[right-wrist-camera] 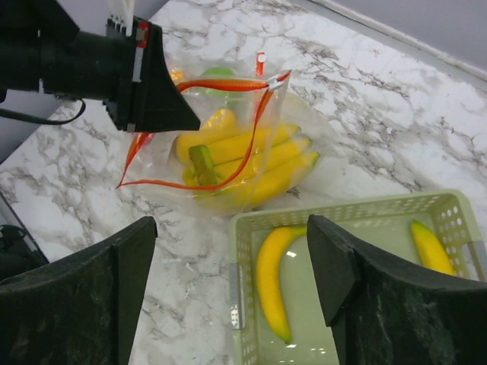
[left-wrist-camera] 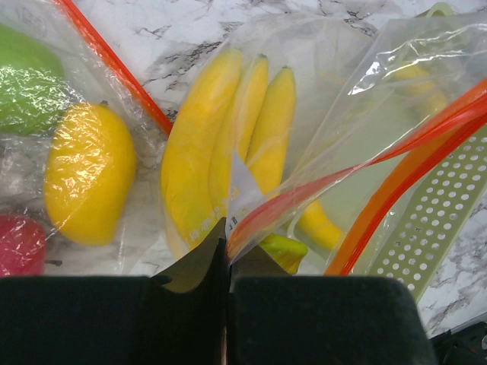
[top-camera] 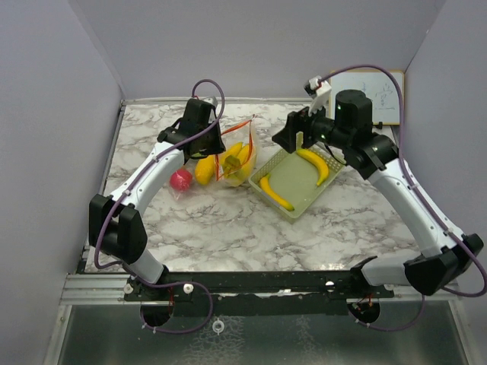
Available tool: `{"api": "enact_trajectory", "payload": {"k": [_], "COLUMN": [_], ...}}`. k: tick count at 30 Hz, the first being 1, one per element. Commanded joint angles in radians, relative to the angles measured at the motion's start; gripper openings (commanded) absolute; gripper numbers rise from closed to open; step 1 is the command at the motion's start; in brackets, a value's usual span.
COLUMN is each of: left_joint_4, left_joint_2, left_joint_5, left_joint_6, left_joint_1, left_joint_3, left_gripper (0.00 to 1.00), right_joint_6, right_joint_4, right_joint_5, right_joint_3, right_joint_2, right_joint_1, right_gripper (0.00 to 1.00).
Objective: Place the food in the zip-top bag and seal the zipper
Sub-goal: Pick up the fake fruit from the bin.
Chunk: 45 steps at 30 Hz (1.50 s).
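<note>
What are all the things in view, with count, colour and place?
bags: 2, clear with red zippers, one open, left of tray
banana bunch: 1, yellow, in open bag
round fruit: 1, yellow, in other bag
apple: 1, green, in other bag
ball: 1, red, in other bag
loose bananas: 2, yellow, in tray
tray: 1, pale green, mid table
board: 1, white, far right corner
table: 1, white marble, under all
left hand: 1, black, shut on bag rim
right hand: 1, black, open over tray edge
</note>
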State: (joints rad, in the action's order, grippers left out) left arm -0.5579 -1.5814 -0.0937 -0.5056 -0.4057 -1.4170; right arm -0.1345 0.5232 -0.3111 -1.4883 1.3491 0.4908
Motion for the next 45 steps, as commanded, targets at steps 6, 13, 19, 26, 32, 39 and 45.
{"api": "enact_trajectory", "payload": {"k": [6,13,19,26,32,39,45], "left_joint_4": [0.018,0.079,0.071,0.068,0.065,0.067,0.075], "left_joint_2": [-0.005,-0.004,0.01,0.006,0.011,0.028,0.026], "left_joint_5": [-0.064,-0.143,-0.141,-0.162,-0.165,-0.167,-0.181], "left_joint_6": [0.007,-0.038,-0.024,-0.038,-0.042,-0.051,-0.054], "left_joint_1": [0.027,0.031,0.042,0.055,0.061,0.077,0.089], "left_joint_3": [-0.192,-0.11,-0.08,-0.092,-0.077,-0.051,-0.046], "left_gripper": [0.0,0.0,0.0,0.0,0.0,0.0,0.0], "right_joint_6": [0.019,-0.006,0.013,0.019,0.003,-0.031,-0.075], "right_joint_4": [-0.023,-0.118,-0.151,-0.216,-0.233,-0.203,-0.118], "right_joint_5": [-0.051,-0.005,-0.051,-0.069,-0.047,0.117,0.335], "right_joint_3": [0.278,0.373,0.383,0.417,0.417,0.445,0.406], "right_joint_2": [-0.014,0.107,0.252,0.359,0.43,0.469,0.457], "right_joint_1": [0.002,0.003,0.003,0.007,0.026,0.058,0.058], "right_gripper": [0.8,0.77,0.72,0.72,0.79,0.81,0.34]}}
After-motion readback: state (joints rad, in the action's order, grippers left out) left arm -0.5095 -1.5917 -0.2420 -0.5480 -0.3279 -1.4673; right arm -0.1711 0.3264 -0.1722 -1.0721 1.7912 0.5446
